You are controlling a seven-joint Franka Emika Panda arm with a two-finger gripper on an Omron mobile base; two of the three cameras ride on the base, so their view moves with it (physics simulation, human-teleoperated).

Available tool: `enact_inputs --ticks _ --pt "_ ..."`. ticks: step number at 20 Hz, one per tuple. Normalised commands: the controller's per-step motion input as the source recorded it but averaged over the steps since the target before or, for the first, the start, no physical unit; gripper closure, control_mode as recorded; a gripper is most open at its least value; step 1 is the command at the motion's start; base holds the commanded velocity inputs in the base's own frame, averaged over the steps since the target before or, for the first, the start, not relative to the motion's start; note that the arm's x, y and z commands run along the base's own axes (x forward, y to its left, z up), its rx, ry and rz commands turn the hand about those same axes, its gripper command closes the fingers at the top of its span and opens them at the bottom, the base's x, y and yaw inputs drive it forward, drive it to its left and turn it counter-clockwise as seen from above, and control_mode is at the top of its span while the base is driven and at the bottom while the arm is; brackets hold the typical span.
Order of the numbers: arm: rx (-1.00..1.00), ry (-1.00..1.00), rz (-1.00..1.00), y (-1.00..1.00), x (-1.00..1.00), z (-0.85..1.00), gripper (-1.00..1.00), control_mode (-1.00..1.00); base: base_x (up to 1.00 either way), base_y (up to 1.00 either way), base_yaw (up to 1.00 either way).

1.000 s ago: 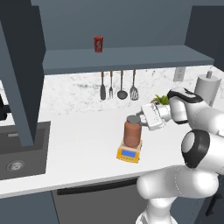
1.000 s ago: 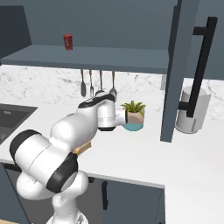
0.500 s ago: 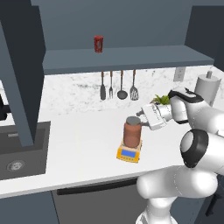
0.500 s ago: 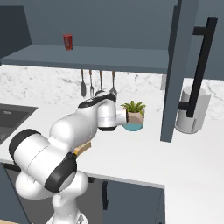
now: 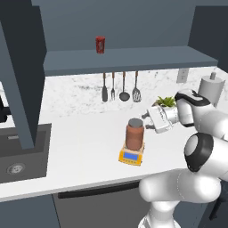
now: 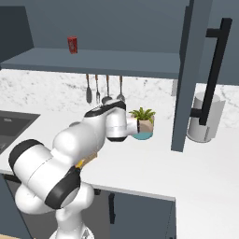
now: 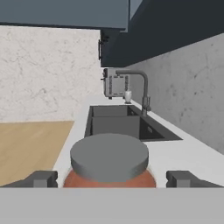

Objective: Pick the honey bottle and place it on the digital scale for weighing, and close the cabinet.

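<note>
While the jar point(image 5: 135, 133) stands upright on the scale point(image 5: 132, 155), the gripper point(image 5: 148, 120) sits level beside its top, jaws spread.
From the hand camera both fingertips point(image 7: 42, 179) stand apart from the jar's grey lid point(image 7: 109, 156), one on each side, not touching it. The scale lies on the white counter point(image 5: 84, 147) in front of the hanging utensils point(image 5: 120, 87), near a potted plant point(image 6: 143, 120). A cabinet door point(image 6: 184, 74) with a black handle point(image 6: 214, 70) stands open at the right.
</note>
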Motion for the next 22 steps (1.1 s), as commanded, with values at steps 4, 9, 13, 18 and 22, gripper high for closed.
enact_inputs --ticks 4,9,13,18,22 --pt "0.03 -0.01 0.00 -0.49 -0.03 0.00 -1.00 -1.00 0.00 0.00 0.00" --pt "0.24 -0.23 -0.03 -0.48 -0.47 0.00 -1.00 -1.00 0.00 0.00 0.00" --pt "0.35 -0.41 -0.10 -0.36 -0.56 0.10 -1.00 -1.00 0.00 0.00 0.00" --pt "0.32 -0.48 -0.12 -0.61 -0.60 0.45 -1.00 -1.00 0.00 0.00 0.00" --pt "0.27 -0.49 -0.14 -0.74 -0.40 0.84 -1.00 -1.00 0.00 0.00 0.00"
